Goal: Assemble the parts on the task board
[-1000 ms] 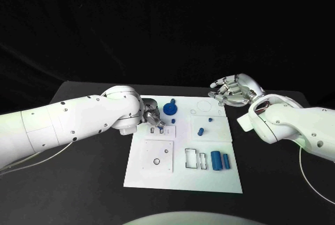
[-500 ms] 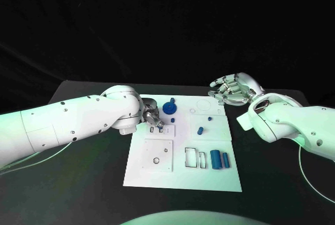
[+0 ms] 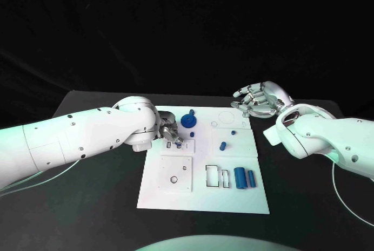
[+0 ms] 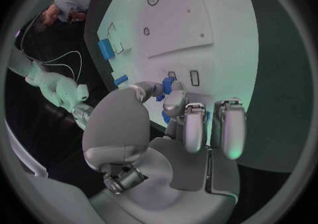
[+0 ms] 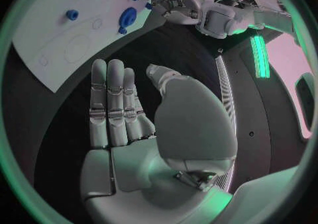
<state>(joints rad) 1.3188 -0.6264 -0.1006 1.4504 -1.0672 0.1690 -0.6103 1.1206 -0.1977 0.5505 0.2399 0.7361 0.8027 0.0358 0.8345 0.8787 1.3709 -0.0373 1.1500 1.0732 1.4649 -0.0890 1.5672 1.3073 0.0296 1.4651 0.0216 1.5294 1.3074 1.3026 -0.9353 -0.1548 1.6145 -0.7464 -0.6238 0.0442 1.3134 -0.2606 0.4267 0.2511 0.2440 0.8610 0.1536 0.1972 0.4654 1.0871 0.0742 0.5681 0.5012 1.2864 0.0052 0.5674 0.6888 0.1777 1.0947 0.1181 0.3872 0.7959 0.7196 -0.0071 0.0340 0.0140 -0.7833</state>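
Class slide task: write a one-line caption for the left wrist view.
Left hand pinches a small blue part over the white task board.

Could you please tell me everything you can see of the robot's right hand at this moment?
The right hand is silver and metallic-looking, many-fingered, on a white arm. It hangs off the far right corner of the task board, over the black table, holding nothing and touching nothing. In the right wrist view its fingers lie straight, side by side, with the thumb standing apart from them. The palm looks smooth and grey.
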